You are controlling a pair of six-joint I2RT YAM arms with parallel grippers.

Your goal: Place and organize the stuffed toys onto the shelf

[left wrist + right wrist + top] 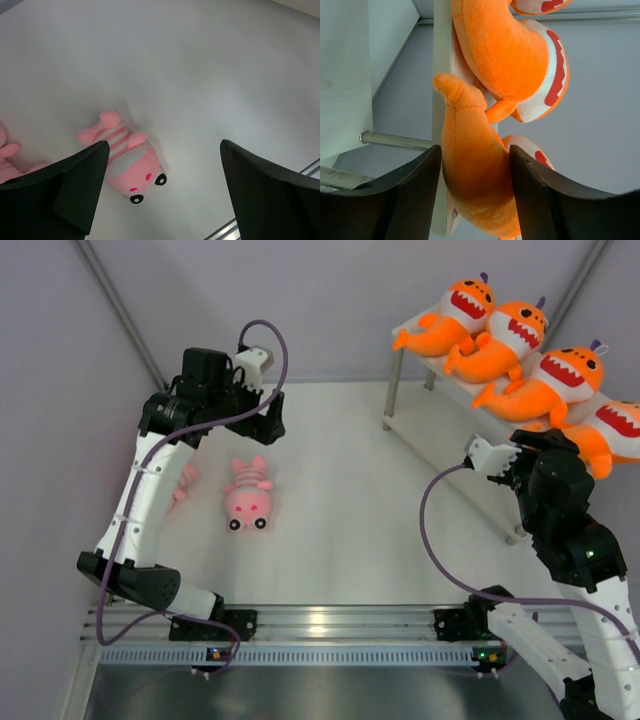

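Note:
Three orange shark plush (505, 340) lie in a row on the top board of the light-wood shelf (440, 425) at the back right. A fourth shark (620, 430) lies at the near end. My right gripper (562, 440) is part open around its body (475, 180), one finger on each side, at the board's edge (440, 60). A pink striped plush (248, 502) lies on the table, belly up. My left gripper (268, 425) hangs open and empty above it; in the left wrist view the plush (132, 165) shows by the left finger. A second pink plush (185, 485) lies left of it, partly hidden.
Grey walls close in the table on the left, back and right. A metal rail (330, 625) carrying both arm bases runs along the near edge. The shelf's silver legs (392, 390) stand on the white tabletop.

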